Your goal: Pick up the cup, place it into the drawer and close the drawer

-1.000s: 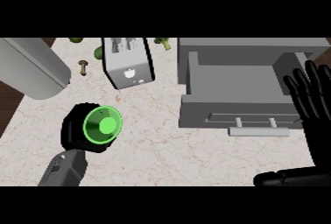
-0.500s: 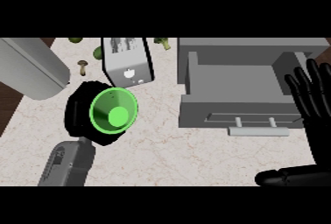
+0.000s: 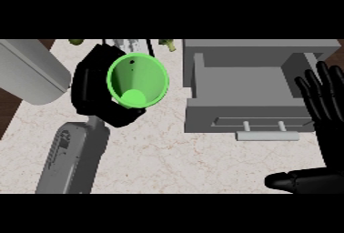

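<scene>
Left hand (image 3: 94, 93) apparently curls round green cup (image 3: 138, 82); drawer (image 3: 252, 86) open.

Glossy green cup (image 3: 138, 82), matt grey drawer (image 3: 252, 86), veined marble counter (image 3: 181, 159).
</scene>
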You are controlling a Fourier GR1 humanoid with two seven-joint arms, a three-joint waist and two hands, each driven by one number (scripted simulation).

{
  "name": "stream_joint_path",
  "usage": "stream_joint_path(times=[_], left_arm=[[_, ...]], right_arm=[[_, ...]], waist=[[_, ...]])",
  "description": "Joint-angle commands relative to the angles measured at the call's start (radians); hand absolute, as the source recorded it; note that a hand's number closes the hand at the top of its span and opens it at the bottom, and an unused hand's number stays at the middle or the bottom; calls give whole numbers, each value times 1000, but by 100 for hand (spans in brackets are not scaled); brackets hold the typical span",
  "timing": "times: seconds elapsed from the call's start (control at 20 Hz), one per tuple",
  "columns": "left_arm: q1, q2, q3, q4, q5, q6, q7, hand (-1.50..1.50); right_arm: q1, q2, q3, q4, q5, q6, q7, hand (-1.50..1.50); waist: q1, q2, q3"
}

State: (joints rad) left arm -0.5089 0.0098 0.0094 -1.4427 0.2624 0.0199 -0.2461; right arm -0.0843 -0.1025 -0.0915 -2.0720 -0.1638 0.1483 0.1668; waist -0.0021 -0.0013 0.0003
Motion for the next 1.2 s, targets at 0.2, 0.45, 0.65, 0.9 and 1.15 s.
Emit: stream_joint_path(times=[0.2,0.45,0.65,0.9,1.15], left_arm=[[-265,-5,10,95,-66,129,136,150],[-356,-9,-21,230,-67,164,79,150],[-467,-10,-89,311,-58,253,133,150],[-606,-10,-108,530,-25,302,70,150],[-643,-10,-190,647,61,378,1,150]], right_arm=[[26,-3,-4,-36,-11,4,15,-150],[23,15,26,-39,11,-8,21,-150],[-51,-9,-33,72,-27,8,-16,-150],[-121,-16,-6,60,8,-27,50,-150],[-31,24,28,83,39,2,-59,-150]], waist=[[-10,1,0],[-8,2,0],[-10,3,0],[-20,7,0],[-27,8,0]])
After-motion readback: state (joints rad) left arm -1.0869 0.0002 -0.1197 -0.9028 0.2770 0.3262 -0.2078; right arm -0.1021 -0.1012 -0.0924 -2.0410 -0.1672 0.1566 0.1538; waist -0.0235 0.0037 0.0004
